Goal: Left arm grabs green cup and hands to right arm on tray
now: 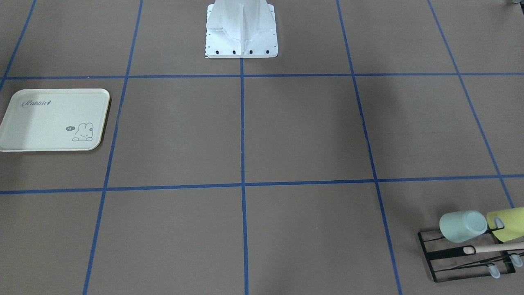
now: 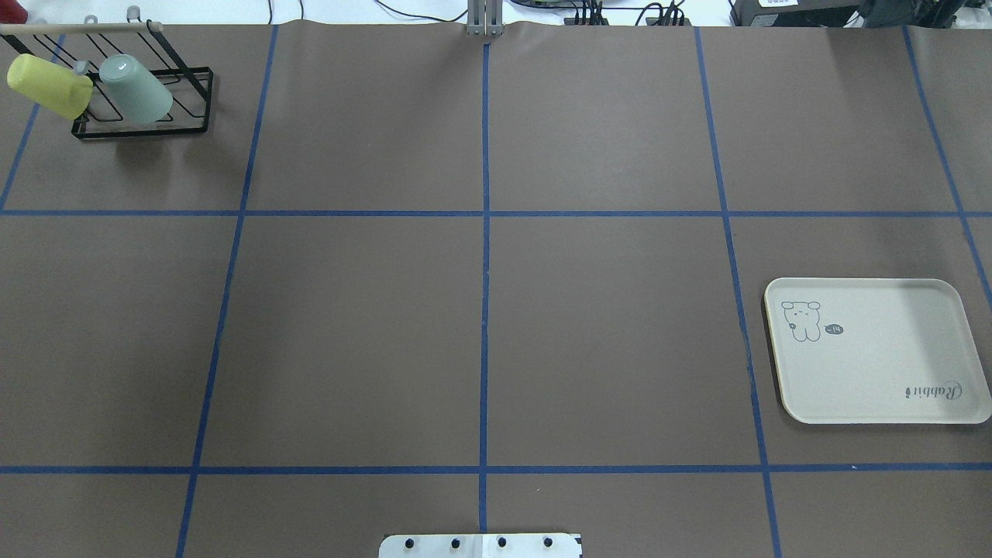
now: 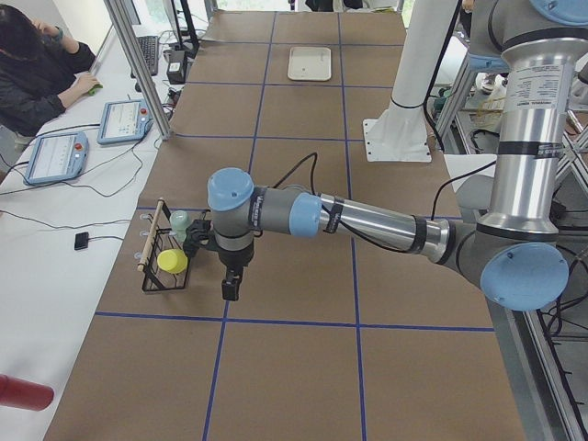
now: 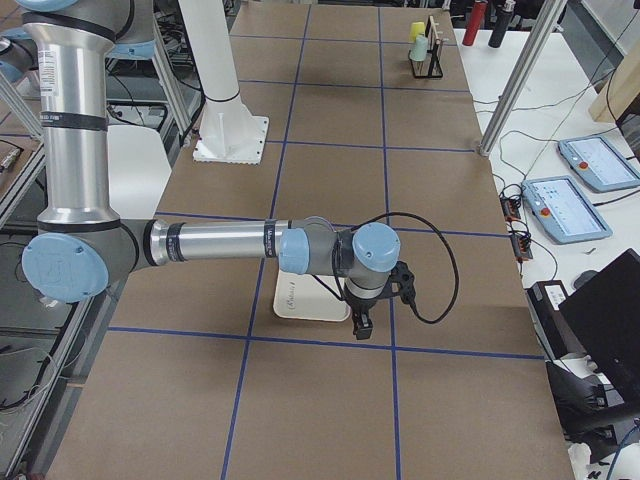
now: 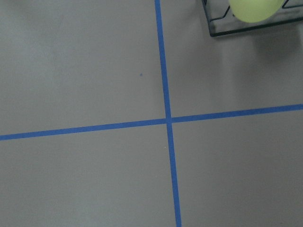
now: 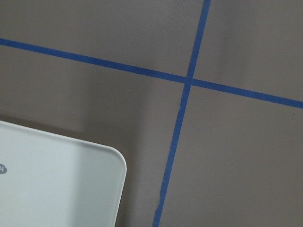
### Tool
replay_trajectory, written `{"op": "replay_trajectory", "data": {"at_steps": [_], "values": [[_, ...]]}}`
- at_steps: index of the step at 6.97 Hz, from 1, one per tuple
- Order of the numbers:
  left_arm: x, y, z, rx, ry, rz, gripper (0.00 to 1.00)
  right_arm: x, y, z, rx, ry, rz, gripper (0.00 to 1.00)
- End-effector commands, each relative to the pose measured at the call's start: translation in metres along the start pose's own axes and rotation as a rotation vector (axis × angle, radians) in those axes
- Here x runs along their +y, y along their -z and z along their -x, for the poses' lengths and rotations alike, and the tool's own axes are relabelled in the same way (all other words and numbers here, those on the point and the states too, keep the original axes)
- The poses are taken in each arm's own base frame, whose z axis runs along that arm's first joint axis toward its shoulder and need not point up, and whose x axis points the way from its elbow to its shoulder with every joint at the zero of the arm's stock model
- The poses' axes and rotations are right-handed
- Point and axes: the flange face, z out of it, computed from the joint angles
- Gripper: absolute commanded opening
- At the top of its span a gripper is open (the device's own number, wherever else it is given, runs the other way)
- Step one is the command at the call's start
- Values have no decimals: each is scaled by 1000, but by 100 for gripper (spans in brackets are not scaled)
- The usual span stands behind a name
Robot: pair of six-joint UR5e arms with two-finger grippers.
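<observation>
The left gripper [image 3: 228,294] hangs fingers-down over the table [image 2: 349,333], just beside a black wire rack [image 2: 186,101] and holding nothing. It shows only from the side, so whether its fingers are apart or together cannot be told. The right gripper [image 4: 360,330] hangs the same way over a rounded corner of the tray [image 2: 876,372], also empty-handed, and its finger spacing cannot be told either. The green cup [image 2: 136,89] sits upside down and tilted on the rack at the far left corner of the table, well apart from the tray. It is a smooth, tapered, pale mint plastic tumbler with a flat round base. Just beside it leans a yellow-green cup [image 2: 46,85] of similar shape. The rack is thin wire with a pale wooden rod [image 1: 491,248]. The tray is cream, flat, with a raised rim and a grey rabbit drawing. The table is matte brown, gridded with blue tape
</observation>
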Motion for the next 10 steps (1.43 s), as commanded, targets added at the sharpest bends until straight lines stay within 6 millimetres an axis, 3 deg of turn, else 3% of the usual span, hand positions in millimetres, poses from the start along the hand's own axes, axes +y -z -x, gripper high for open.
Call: {"op": "replay_trajectory", "data": {"at_steps": [1, 3, 5, 6, 8, 10], "values": [[-40, 24, -43, -2, -61, -25, 100, 1, 0, 0, 0, -4, 1, 100], [-49, 23, -116, -71, -127, -50, 100, 0, 0, 0, 0, -1, 0, 100], [-48, 16, -155, -29, -31, -83, 100, -2, 1, 1, 0, 2, -1, 100], [-56, 10, -175, -6, -86, -150, 100, -5, 3, 2, 1, 3, -4, 100], [-65, -6, -169, 2, -61, -187, 100, -9, 5, 3, 2, 9, -10, 100], [-71, -29, -185, 11, 93, -331, 100, -10, 6, 4, 2, 11, -12, 99]]}}
